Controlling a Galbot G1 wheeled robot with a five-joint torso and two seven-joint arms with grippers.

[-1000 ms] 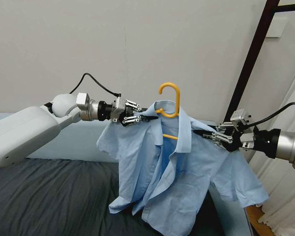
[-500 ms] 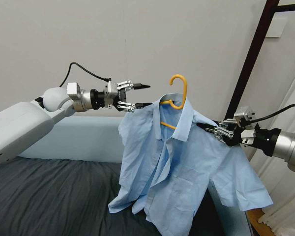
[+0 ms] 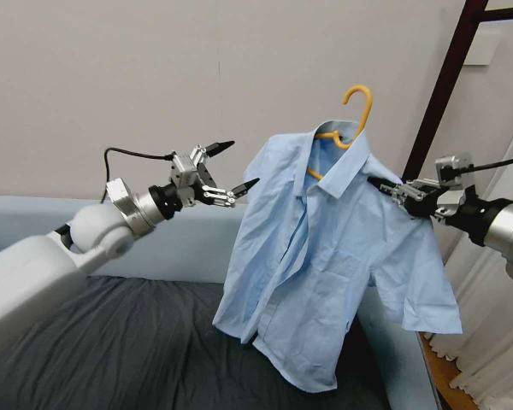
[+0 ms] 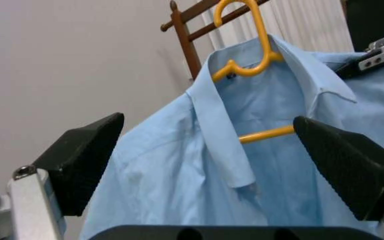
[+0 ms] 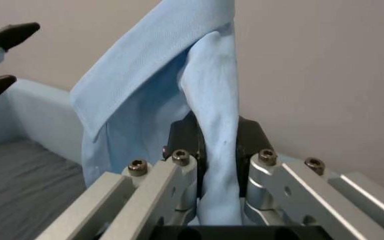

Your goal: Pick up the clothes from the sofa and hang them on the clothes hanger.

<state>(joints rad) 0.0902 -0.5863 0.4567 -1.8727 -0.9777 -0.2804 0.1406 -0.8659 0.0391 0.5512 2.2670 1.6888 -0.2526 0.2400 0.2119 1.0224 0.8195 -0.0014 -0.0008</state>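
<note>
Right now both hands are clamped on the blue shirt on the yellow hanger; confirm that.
Wrong: only the right hand is clamped on the blue shirt on the yellow hanger. The head view shows the left hand open, apart from the fabric.

L arm: smooth white shell w/ a rounded white ball joint, then a ribbed silver & blk wrist section w/ a thin blk cable looping off it. Left gripper is a silver linkage frame w/ pointed blk fingertips; close up they're wedge-shaped blk pads on silver links w/ a small round screw. R arm is a silver cylinder w/ a blk band & its own blk lead; right gripper has brushed-silver bars w/ hex-socket screws & blk inner faces.
</note>
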